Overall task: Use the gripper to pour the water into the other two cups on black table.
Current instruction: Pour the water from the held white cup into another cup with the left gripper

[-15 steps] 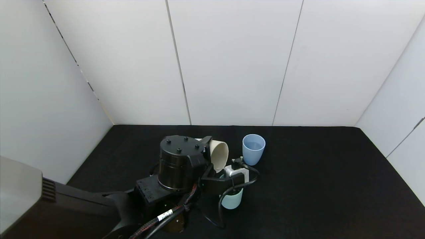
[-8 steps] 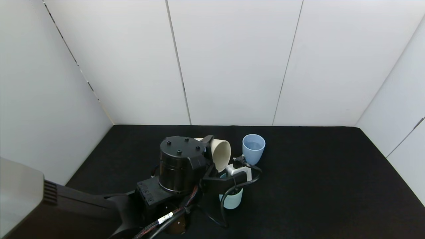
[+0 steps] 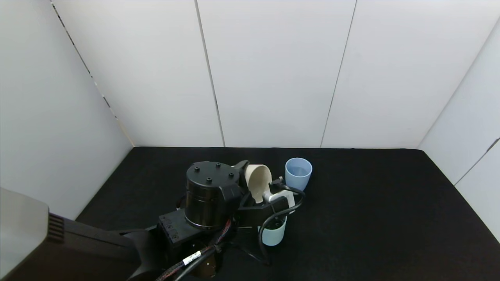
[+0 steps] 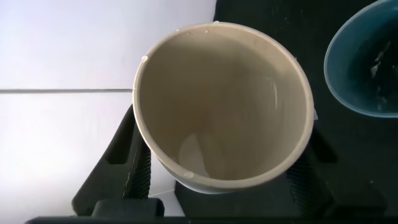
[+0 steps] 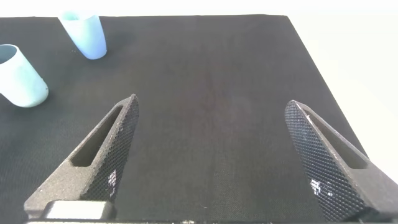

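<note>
White panels back the black surface (image 3: 371, 218): left end effector (image 3: 250, 183) grips the tipped cream cup (image 3: 258, 182), teal cup (image 3: 273, 234) just below its mouth; right end effector (image 5: 211, 155) gapes wide, idle.

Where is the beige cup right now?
In the head view the beige cup is held tilted by the left gripper near the centre, above the teal cup, with the blue cup to its right.

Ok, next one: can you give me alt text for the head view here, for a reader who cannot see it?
The left gripper holds a beige cup tipped on its side above a pale teal cup on the black table. A periwinkle blue cup stands upright just beyond, with a faint sheen of water inside.
</note>
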`<state>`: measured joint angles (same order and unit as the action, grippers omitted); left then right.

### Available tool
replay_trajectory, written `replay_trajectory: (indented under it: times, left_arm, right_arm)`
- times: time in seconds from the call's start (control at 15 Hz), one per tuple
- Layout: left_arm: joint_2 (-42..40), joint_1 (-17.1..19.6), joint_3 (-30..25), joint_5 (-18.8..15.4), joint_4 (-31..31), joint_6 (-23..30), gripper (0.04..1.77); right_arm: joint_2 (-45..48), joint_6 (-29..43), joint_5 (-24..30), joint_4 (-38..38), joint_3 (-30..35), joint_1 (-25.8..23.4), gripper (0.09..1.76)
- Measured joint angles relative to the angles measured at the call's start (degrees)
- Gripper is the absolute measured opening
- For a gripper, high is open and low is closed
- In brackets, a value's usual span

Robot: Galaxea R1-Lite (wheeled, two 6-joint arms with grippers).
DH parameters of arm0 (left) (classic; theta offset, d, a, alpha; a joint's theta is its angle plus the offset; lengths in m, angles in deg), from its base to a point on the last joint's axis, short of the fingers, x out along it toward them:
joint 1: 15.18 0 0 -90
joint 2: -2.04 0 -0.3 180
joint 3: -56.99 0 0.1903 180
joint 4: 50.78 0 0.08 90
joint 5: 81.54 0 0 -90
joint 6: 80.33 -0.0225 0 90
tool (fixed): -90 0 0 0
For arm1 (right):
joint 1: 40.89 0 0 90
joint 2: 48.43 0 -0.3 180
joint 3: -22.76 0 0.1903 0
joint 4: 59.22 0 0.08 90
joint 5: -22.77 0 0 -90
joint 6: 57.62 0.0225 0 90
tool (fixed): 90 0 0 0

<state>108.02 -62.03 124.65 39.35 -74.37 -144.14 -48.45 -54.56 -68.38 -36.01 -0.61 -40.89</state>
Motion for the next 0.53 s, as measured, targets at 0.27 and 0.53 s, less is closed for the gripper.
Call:
replay_trajectory:
  times: [0.27,0.53]
  left_arm:
    - [-0.07,-0.06,0.41,0.11,0.02,6.8,1.22]
    - [-0.16,-0.09,0.02,-0.05,0.05,13.97,1.22]
  right_arm:
    - [0.0,0.0,0.0,0.0,0.0,0.0,1.71]
    - [0.0,0.0,0.02,0.0,0.0,0.0,1.71]
